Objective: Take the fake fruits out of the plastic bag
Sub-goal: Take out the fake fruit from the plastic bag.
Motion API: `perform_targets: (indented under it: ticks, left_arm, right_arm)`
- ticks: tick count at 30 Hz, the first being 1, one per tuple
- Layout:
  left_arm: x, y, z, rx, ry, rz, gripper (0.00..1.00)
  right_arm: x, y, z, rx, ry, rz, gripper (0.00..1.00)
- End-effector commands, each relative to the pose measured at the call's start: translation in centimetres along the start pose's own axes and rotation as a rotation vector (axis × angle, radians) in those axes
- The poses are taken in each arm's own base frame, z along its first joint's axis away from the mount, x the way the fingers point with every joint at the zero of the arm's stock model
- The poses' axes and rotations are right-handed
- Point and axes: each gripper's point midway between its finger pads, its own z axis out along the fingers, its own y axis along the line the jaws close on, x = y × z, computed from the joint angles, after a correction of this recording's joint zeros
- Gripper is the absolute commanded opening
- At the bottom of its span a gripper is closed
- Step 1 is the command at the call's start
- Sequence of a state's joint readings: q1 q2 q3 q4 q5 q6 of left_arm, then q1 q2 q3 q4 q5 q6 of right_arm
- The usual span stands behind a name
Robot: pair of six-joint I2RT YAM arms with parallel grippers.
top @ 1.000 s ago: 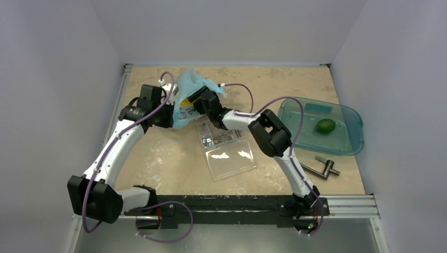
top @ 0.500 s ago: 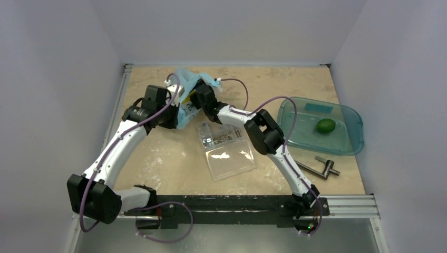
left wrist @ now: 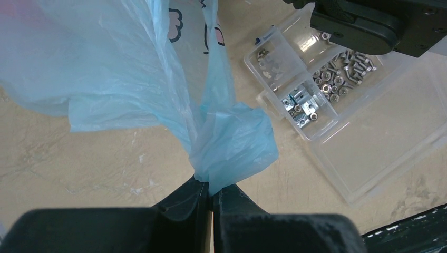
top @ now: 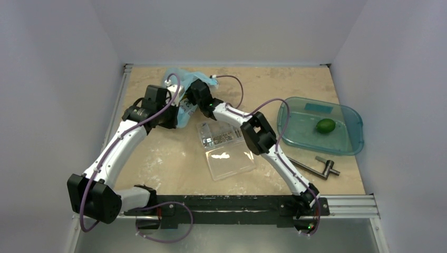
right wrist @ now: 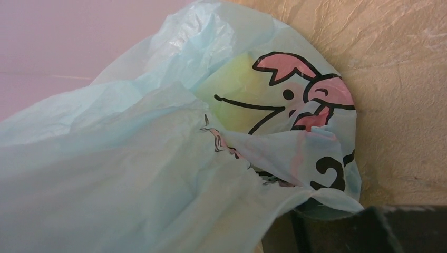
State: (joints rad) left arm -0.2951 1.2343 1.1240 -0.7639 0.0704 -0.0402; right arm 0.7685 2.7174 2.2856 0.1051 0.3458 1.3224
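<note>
Beige marbled tabletop (top: 174,158) under white walls (top: 58,63). My left gripper (left wrist: 212,196) is pressed together, pinching a fold of the plastic bag (left wrist: 132,63) near the far edge. My right gripper (top: 192,90) is draped by the bag; it is partly open; whether it is closing I cannot tell. One green fruit (top: 326,125) lies in the teal tray (top: 348,148).

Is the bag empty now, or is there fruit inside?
Not empty, it seems: through the thin plastic bag, the right wrist view shows a yellow-green shape behind the pink cartoon. How many pieces, cannot tell.

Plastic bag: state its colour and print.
The plastic bag is light blue with black-outlined pink cartoons; best in right wrist view.
</note>
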Motion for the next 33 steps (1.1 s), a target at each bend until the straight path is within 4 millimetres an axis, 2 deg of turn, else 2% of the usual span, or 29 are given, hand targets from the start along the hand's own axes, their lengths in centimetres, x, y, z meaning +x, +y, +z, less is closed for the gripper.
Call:
perform_targets:
  ticks: [1, 5, 9, 14, 15, 19, 21, 28, 30, 33]
  left_arm:
    - [-1.0, 0.1, -0.5, -0.011, -0.024, 0.021, 0.0]
    - [-0.9, 0.3, -0.4, -0.02, -0.017, 0.019, 0.0]
    - [-0.9, 0.6, -0.3, -0.041, -0.012, 0.012, 0.0]
    - [-1.4, 1.2, -0.7, -0.077, -0.046, -0.001, 0.0]
    - [-1.4, 1.5, -0.8, -0.097, -0.051, -0.007, 0.0]
    - [-1.8, 2.1, -1.4, -0.135, -0.085, -0.018, 0.0]
    - [-2.1, 2.4, -1.8, -0.154, -0.106, -0.023, 0.0]
    - [-2.8, 3.4, -3.4, -0.217, -0.201, -0.044, 0.0]
    - [-2.8, 3.8, -3.8, -0.24, -0.222, -0.051, 0.0]
    - [-2.8, 4.0, -3.8, -0.254, -0.223, -0.053, 0.0]
  right_arm:
    - [0.1, -3.3, 0.8, 0.028, 0.018, -0.047, 0.4]
    - [-1.4, 0.8, -0.2, -0.103, 0.039, -0.029, 0.19]
    - [-3.9, 5.6, -2.5, -0.258, 0.054, 0.022, 0.09]
    - [-5.6, 8.7, -6.3, -0.381, 0.09, 0.04, 0.01]
    - [-5.7, 8.4, -6.9, -0.389, 0.104, 0.04, 0.0]
    - [-6.0, 10.4, -10.2, -0.488, 0.139, 0.033, 0.0]
    - [-5.7, 10.3, -11.6, -0.513, 0.163, 0.042, 0.0]
    - [-3.0, 8.1, -15.4, -0.578, 0.31, 0.015, 0.0]
    - [-2.7, 7.4, -16.0, -0.589, 0.337, -0.02, 0.0]
    - [-2.7, 7.5, -17.1, -0.658, 0.379, -0.043, 0.0]
